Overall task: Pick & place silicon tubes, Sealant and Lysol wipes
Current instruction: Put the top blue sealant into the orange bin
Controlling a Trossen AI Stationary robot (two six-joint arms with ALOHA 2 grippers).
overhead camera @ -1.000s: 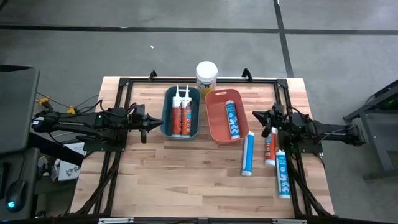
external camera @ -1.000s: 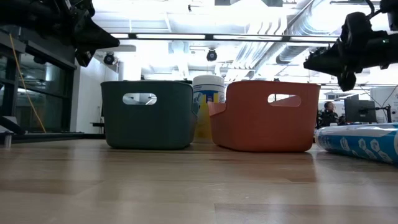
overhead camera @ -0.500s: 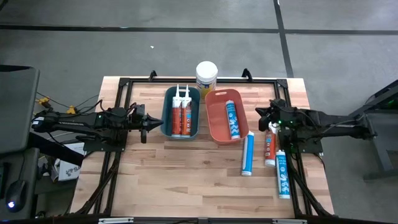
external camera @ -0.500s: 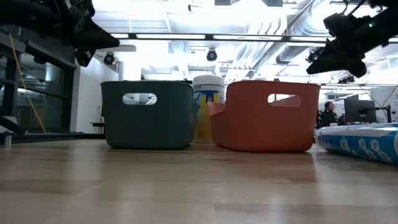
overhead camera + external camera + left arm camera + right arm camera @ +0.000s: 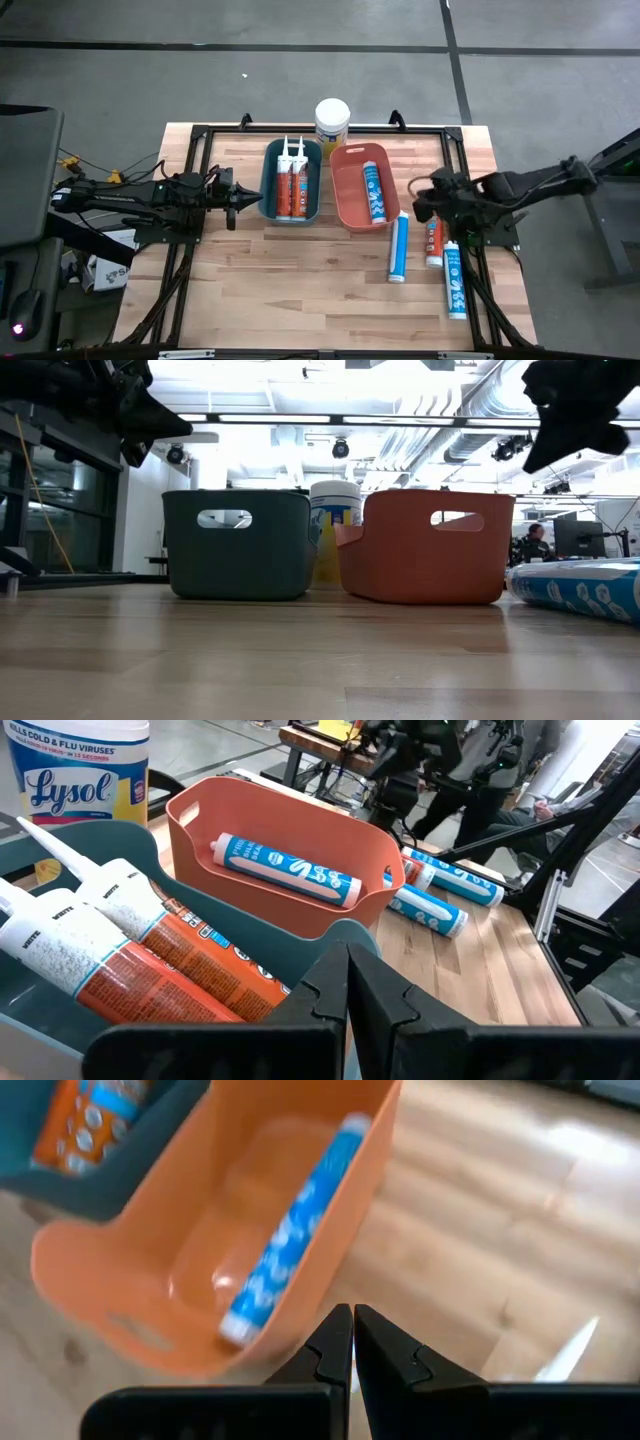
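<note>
High view, loose tubes: two blue-and-white tubes (image 5: 399, 248) and one orange tube (image 5: 433, 238) lie on the desk (image 5: 300, 290), right of the bins.
Right gripper (image 5: 420, 203): raised over the loose tubes, beside the orange bin; jaws pressed together, holding nothing.
Left gripper (image 5: 250, 197): waits at the teal bin's left side; jaws together, empty.
Teal bin (image 5: 268, 190): two orange tubes inside.
Orange bin (image 5: 350, 205): one blue tube inside.
Wipes (image 5: 332, 122): upright on the desk behind the bins.
</note>
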